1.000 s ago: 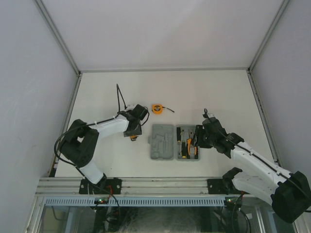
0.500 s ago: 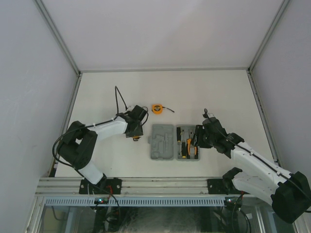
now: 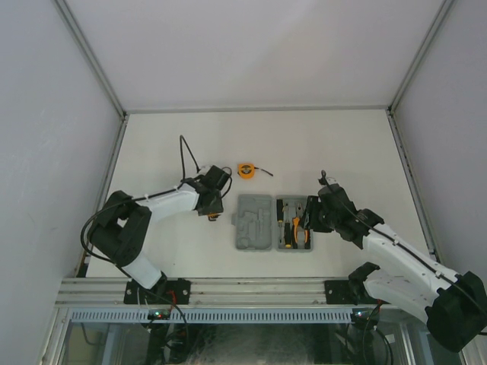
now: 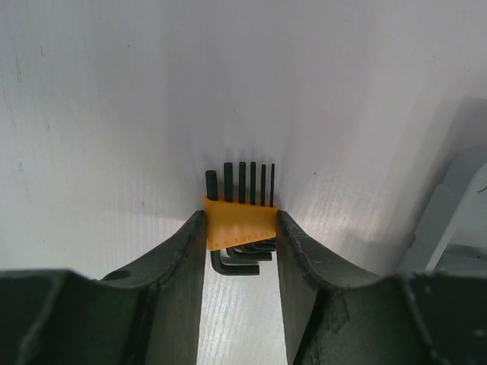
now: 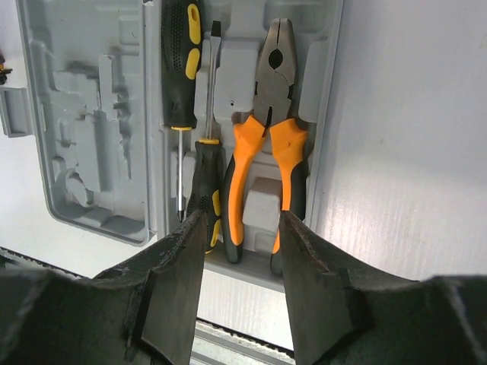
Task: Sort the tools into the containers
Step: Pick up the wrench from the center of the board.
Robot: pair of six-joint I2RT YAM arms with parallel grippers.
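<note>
- The left gripper (image 4: 240,228) is down at the table (image 3: 319,144), and its jaws grip the hex keys (image 4: 242,222): both inner faces touch the sides of the orange holder.
- The hex keys lie flat on the table at 9 o'clock from the case (image 3: 255,222), a little apart from it. In the left wrist view their straight ends point to 12 o'clock and the bent ends to 6.
- The case lies open, its two halves side by side. The left half shows only bare moulded recesses.
- The right half holds three tools, all seated in recesses.
- The pliers (image 5: 266,137) lie at its 3 o'clock side, nose to 12 o'clock in the right wrist view.
- The big screwdriver (image 5: 181,61) has its handle at 12 o'clock.
- The small screwdriver (image 5: 207,190) has its handle at 6 o'clock (the two lie head to tail).
- The right gripper (image 5: 242,228) hangs over the pliers' handles, jaws apart and holding nothing.
- The tape (image 3: 244,170) sits on the table at 12 o'clock from the case's left half, well apart from both grippers.
</note>
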